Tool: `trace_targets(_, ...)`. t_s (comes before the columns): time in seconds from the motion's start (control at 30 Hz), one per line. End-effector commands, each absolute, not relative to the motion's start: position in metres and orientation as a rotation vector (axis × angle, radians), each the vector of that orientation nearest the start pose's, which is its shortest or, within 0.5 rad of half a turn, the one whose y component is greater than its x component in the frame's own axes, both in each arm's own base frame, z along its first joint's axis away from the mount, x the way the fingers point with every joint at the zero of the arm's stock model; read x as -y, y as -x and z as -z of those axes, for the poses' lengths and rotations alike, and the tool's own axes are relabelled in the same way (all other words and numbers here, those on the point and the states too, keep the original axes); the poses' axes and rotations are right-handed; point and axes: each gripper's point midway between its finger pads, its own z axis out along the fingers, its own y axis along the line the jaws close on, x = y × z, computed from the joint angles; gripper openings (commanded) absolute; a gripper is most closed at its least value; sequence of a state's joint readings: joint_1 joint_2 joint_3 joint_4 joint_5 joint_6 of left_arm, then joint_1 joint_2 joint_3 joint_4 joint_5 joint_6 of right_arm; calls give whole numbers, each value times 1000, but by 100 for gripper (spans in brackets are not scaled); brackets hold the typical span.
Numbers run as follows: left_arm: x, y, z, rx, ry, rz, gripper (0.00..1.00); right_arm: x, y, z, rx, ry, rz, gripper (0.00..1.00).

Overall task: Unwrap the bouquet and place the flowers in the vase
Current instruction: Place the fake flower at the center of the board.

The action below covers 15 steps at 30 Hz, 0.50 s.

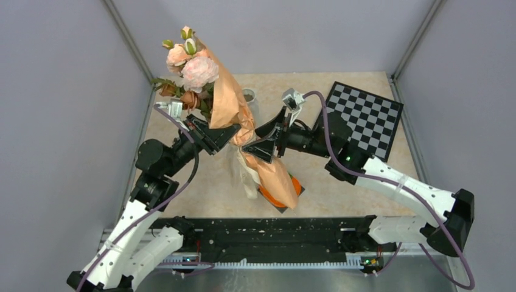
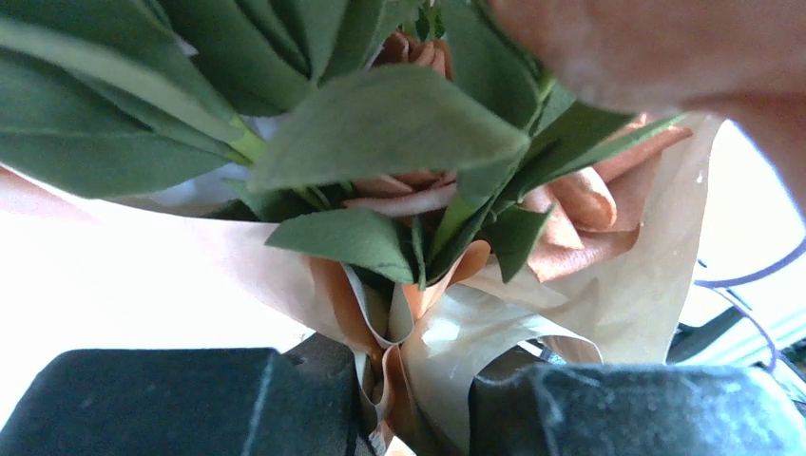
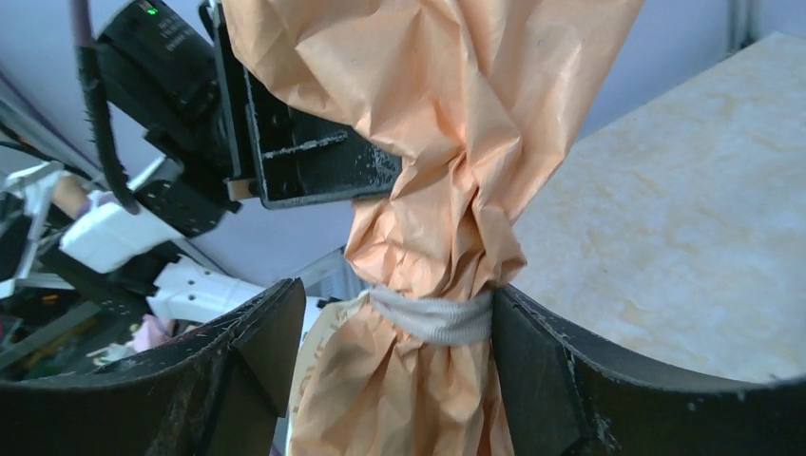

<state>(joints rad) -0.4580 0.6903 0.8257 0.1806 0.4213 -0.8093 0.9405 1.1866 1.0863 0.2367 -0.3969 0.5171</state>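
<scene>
We've got the bouquet [image 1: 230,103] held up over the table [image 1: 213,194], mid-frame in the top view. Its long axis slants, with the flowers [image 1: 193,67] upper left and the paper tail lower right. The left gripper [image 1: 231,135] is pinched onto the paper just above the ribbon [image 3: 432,318]. The right gripper [image 3: 394,304] has its jaws wide apart, straddling that ribbon, with one finger touching it.

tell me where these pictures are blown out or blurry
left wrist: the peach-tan kraft paper bouquet washes out to white at lower left and is blurred at top right; right wrist: paper and cream ribbon are sharp, no glare; top external: evenly lit, sharp
</scene>
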Motion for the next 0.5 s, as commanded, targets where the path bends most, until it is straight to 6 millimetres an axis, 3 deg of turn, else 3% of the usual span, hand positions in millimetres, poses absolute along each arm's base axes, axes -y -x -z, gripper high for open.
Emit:
trace_targets(0.0, 190, -216, -431, -1392, -125, 1138, 14, -353, -172, -404, -1428, 652, -1314, 72)
trace_targets(0.23, 161, -238, -406, -1563, -57, 849, 11, -316, -186, -412, -1460, 553, -1123, 74)
trace_targets(0.47, 128, -259, -363, -1811, 96, 587, 7, -273, -227, -395, -1577, 412, -819, 80)
